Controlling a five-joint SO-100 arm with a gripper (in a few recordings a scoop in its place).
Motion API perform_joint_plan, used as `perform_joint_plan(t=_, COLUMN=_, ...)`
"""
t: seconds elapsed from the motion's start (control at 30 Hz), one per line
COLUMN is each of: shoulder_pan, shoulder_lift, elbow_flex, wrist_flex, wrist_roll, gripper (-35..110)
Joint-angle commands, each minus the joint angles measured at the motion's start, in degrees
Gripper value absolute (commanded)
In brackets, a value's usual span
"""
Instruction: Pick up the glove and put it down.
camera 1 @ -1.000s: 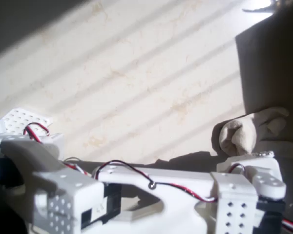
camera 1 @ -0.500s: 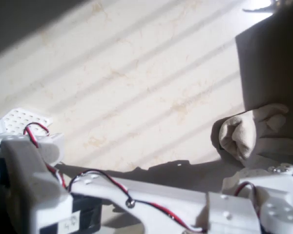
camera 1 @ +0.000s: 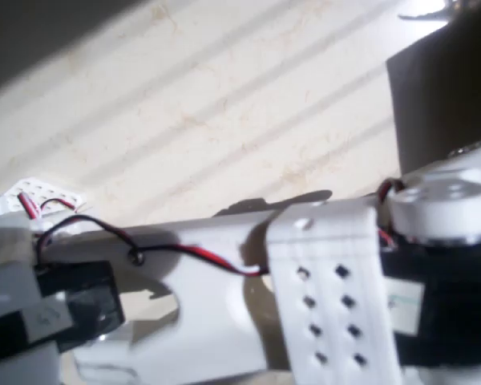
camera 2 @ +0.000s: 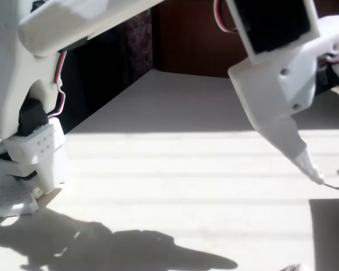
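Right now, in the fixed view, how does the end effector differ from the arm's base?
The end effector hangs at the right, apparently clear of the table; the base sits low at the left, beside a perforated plate. The end effector tapers to a thin tip pointing down and right; the base is blocky, with a grid of small holes. Both are white plastic.

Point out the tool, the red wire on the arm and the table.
tool [camera 2: 305,158], fixed view, on the pointed white finger.
red wire [camera 1: 212,257], overhead view, on its middle stretch.
table [camera 1: 224,104], overhead view, on bare sunlit surface.
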Motion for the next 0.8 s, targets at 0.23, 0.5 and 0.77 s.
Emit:
perform_joint_plan(t=0.23, shoulder_pan=-5.80, shoulder_lift=-12.13, elbow_flex=-1.49, wrist_flex=-4.66, wrist_roll=9.49, gripper=22)
perform_joint_plan(t=0.5, shoulder_pan=-5.89, shoulder_lift=-19.25, elbow_flex=-0.88, wrist_flex=-12.66, wrist_roll=9.49, gripper=21)
perform_joint_plan(t=0.77, shoulder_pan=-5.62, shoulder_lift=-22.32, elbow_flex=-1.49, wrist_flex=-12.92, wrist_roll=8.79, gripper=6)
